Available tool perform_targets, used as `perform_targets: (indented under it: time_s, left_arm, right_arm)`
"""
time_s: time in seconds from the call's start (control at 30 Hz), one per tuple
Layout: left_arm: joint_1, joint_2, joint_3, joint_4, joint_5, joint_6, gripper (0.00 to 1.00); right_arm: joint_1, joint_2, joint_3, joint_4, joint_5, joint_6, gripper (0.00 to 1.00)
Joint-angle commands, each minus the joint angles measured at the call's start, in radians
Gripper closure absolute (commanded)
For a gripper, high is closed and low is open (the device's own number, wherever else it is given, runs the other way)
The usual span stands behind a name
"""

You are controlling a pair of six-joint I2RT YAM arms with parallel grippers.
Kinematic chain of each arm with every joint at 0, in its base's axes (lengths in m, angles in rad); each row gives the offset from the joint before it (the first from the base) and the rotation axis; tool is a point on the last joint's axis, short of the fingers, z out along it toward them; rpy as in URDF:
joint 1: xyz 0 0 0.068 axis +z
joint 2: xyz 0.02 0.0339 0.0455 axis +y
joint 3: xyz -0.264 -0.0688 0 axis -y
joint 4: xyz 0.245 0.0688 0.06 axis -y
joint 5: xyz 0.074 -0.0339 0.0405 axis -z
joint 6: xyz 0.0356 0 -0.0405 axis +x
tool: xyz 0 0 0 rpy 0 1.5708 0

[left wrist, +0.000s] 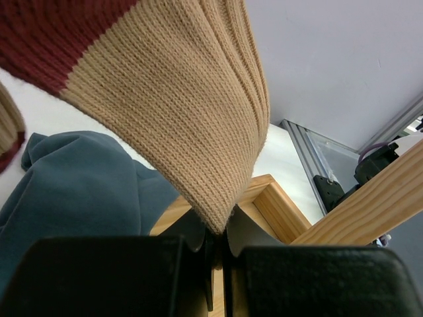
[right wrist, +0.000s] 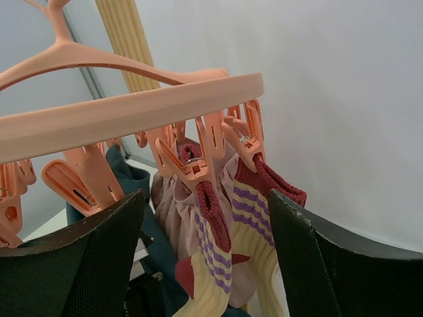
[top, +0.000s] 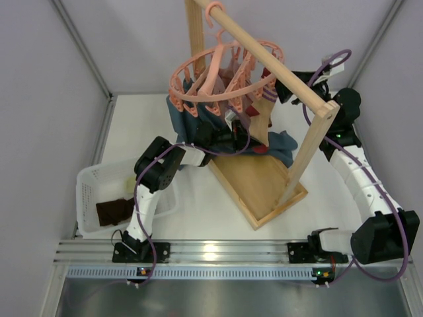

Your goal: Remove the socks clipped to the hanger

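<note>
Currently the left end effector (left wrist: pixel 215 247) clamps the lower tip of the tan sock (left wrist: pixel 178 99), which hangs clipped to the hanger (top: pixel 198 99). The right end effector (right wrist: pixel 205 205) stands apart-fingered beside it. Next probably comes a firm downward tug to unclip the sock.

Looks up at the salmon-pink hanger (right wrist: pixel 139 109), its ring sweeping from the left edge to the upper right of the frame, a spoke arching above at upper left. Shows clip pegs (right wrist: pixel 192 162) dangling in a row beneath the ring. Catches two striped socks (right wrist: pixel 254 218) at centre, dark red cuffs pinched in neighbouring pegs, cream bodies banded in purple hanging toward the bottom edge. Glimpses a dusty-pink garment (right wrist: pixel 173 218) just behind them and a blue-grey cloth (right wrist: pixel 125 175) further left. Frames all this with the right gripper (right wrist: pixel 206 198), dark fingers (right wrist: pixel 79 264) spread wide at lower left and lower right. Backs onto a wooden post (right wrist: pixel 125 39) at top and a pale wall (right wrist: pixel 344 99) at right.
</note>
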Motion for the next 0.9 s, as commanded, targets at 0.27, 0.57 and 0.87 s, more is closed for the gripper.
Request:
perform_targets:
  time_s: [0.27,0.57,0.87]
  left_arm:
    - [0.006,-0.035,-0.005,0.079,0.026,0.001,1.00]
    - [0.006,-0.024,0.006,0.077,0.029,-0.001,1.00]
    - [0.006,-0.023,0.006,0.077,0.029,-0.002,1.00]
  right_arm:
    - [0.009,0.088,0.053,0.167,-0.122,0.005,0.28]
    - [0.021,0.102,0.079,0.249,-0.151,0.024,0.31]
    - [0.023,0.129,0.074,0.320,-0.186,0.064,0.48]
